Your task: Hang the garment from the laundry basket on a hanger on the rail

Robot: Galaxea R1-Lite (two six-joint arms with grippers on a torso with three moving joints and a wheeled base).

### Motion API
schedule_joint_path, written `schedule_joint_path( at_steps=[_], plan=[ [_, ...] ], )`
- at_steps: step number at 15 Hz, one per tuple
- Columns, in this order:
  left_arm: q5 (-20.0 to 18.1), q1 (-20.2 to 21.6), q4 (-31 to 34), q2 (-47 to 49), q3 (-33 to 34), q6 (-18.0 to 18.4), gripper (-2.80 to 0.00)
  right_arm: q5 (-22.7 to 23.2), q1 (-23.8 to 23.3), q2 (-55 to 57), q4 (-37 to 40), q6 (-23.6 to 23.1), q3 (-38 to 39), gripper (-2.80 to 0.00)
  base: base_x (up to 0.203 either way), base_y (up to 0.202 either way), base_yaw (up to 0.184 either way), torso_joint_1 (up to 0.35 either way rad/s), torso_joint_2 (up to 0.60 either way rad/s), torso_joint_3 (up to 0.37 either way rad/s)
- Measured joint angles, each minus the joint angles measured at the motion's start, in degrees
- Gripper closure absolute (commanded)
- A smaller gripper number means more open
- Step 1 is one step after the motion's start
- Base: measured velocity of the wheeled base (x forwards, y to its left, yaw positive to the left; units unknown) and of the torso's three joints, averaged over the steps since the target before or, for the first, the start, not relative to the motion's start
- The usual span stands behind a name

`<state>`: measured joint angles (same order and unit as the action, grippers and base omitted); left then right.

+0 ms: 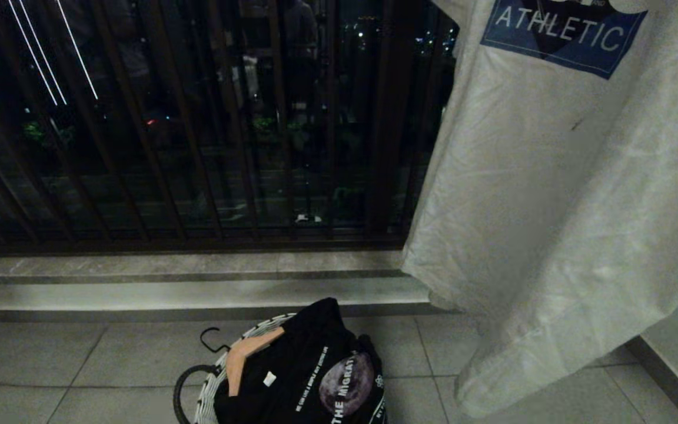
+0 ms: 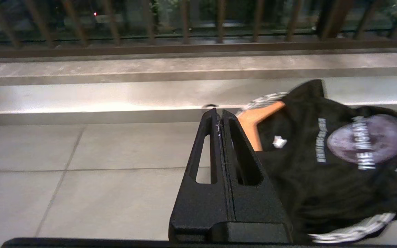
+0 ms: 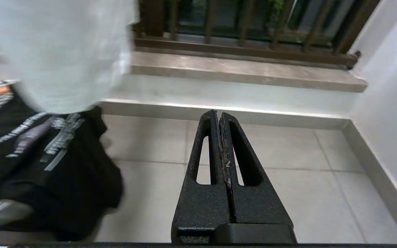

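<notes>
Both grippers, left (image 2: 221, 115) & right (image 3: 218, 117), pressed together, empty: spread left first, pinch wooden hanger (image 1: 243, 355) at laundry basket (image 1: 212, 377) rim, w/ black tee (image 1: 309, 371).

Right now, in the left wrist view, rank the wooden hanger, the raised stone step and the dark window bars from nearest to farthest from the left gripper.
From the shut left gripper:
1. Orange wooden hanger, right beside the fingertips, on the black printed T-shirt.
2. Raised grey stone step, across the tiled floor.
3. Dark vertical window bars, above and behind the step.
</notes>
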<state>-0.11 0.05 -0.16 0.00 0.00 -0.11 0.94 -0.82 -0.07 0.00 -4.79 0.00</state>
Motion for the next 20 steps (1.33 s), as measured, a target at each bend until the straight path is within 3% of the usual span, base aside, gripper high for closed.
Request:
schedule_joint_path(
  at_steps=[7, 20],
  plan=[
    [0.0, 0.0, -0.1, 0.0, 0.0, 0.1, 0.0, 0.0, 0.0, 0.0, 0.0, 0.0, 0.0, 0.0, 0.0, -0.032, 0.001, 0.001, 0.0, -0.02],
    [0.0, 0.0, -0.1, 0.0, 0.0, 0.1, 0.0, 0.0, 0.0, 0.0, 0.0, 0.0, 0.0, 0.0, 0.0, 0.0, 0.0, 0.004, 0.0, -0.192]
  ],
)
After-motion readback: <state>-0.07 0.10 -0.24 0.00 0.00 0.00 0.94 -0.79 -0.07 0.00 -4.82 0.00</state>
